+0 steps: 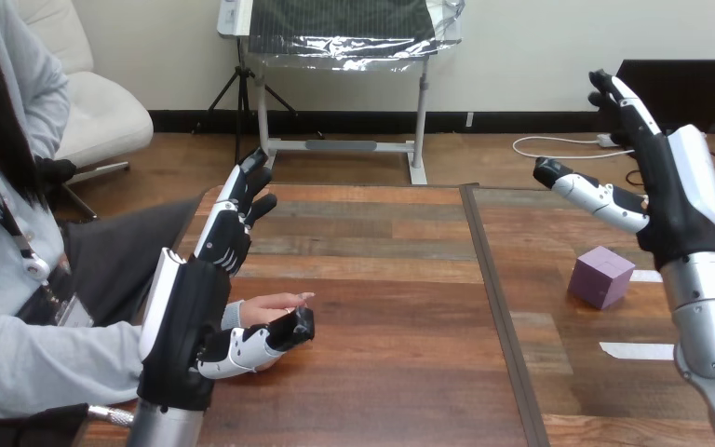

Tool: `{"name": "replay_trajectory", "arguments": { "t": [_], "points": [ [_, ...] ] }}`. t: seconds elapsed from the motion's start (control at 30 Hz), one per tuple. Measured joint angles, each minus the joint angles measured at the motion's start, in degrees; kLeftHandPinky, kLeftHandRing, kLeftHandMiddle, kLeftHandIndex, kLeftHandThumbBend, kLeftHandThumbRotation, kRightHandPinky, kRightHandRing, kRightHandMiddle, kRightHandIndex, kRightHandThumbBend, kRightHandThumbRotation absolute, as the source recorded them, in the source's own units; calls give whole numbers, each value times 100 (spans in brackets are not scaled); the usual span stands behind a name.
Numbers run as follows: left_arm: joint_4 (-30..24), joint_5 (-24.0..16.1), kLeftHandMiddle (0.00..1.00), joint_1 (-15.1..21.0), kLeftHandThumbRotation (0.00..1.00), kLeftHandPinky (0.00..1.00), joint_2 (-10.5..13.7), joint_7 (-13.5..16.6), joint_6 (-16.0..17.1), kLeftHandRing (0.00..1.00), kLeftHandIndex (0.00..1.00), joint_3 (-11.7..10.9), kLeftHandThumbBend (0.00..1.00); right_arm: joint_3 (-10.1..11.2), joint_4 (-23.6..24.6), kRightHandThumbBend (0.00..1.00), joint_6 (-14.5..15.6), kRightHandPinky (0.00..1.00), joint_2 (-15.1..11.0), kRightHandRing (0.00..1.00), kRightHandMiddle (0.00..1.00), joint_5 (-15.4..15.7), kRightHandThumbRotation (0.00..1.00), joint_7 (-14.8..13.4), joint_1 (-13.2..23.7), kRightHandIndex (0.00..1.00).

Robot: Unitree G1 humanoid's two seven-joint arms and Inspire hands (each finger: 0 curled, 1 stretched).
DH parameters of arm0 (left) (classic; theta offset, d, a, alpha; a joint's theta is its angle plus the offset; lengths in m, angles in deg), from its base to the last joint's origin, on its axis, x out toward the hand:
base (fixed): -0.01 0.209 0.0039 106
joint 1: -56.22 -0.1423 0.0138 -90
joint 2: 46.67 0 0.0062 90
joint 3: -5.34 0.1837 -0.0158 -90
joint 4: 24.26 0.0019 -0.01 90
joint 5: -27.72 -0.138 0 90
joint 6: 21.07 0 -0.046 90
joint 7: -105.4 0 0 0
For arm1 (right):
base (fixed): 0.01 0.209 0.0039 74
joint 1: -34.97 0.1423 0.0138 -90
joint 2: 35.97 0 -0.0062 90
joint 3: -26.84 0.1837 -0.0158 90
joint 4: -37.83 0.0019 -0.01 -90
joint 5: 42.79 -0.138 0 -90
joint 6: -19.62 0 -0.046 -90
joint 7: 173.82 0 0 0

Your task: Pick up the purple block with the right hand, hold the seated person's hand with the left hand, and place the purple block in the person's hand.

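Left robot hand: we see straight fingers gripping nothing, thumb just beside the person's hand, robot hand raised above the surface.
Purple block: on the surface, right side.
Right robot hand: raised, spread wide, empty.
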Motion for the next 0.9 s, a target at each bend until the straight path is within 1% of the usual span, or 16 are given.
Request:
{"name": "replay_trajectory", "arguments": {
  "t": [0.13, 0.27, 0.6, 0.9],
  "points": [
    [-32, -19, 99, -11, 67, 90, -38, 4, -2, 96, 97, 1, 100, -39, -221, 100, 83, 78, -68, 88, 85, 111, 77, -114, 130, 90],
    [-60, -16, 99, -19, 67, 91, -73, -5, -2, 97, 97, 14, 100, -43, -422, 100, 166, 77, -107, 88, 84, 134, 76, -167, 255, 89],
    [-209, 23, 99, -85, 68, 90, -155, -74, -62, 96, 96, 93, 100, -116, -846, 100, 472, 75, -257, 88, 86, 195, 73, -179, 533, 88],
    [-325, 40, 99, -178, 69, 91, -186, -90, -61, 97, 96, 190, 100, -188, -1225, 100, 691, 75, -320, 88, 85, 199, 69, -179, 708, 87]
  ]
}}
